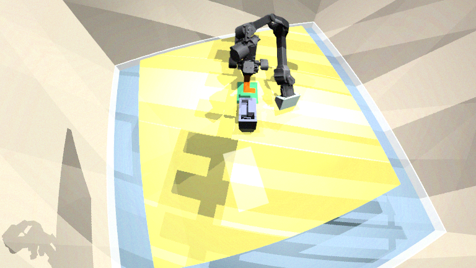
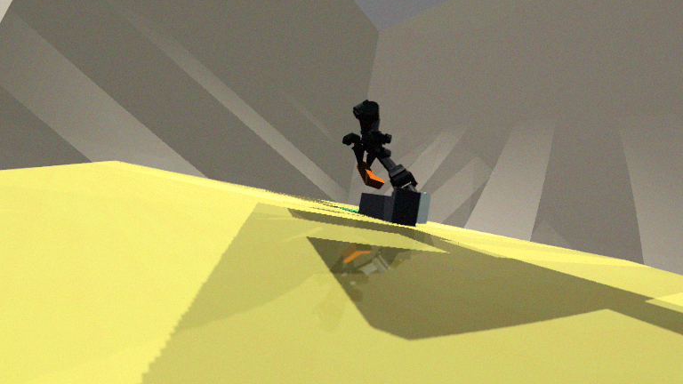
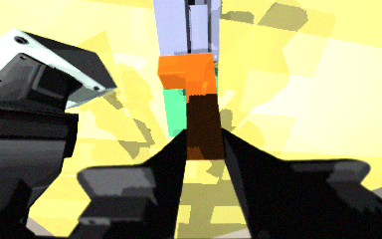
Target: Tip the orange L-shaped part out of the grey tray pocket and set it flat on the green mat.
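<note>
The dark arm [image 1: 281, 45] [image 2: 369, 123] rises from its base, arches over, and points its gripper [image 1: 246, 77] [image 2: 363, 162] [image 3: 202, 132] downward. From above, the grey tray [image 1: 242, 108] [image 2: 374, 204] [image 3: 171, 30] sits at six o'clock of the green mat [image 1: 241, 95] [image 3: 174, 112]. The fingers pinch the orange L-shaped part [image 1: 246, 88] [image 2: 371, 179] [image 3: 199, 72], tilted in the air over the mat.

Orange L-shaped part [image 1: 246, 87] [image 2: 371, 179] [image 3: 201, 72], tilted; aloft, out of the grey tray [image 1: 247, 125] [image 2: 374, 206] [image 3: 171, 30]'s pocket.
</note>
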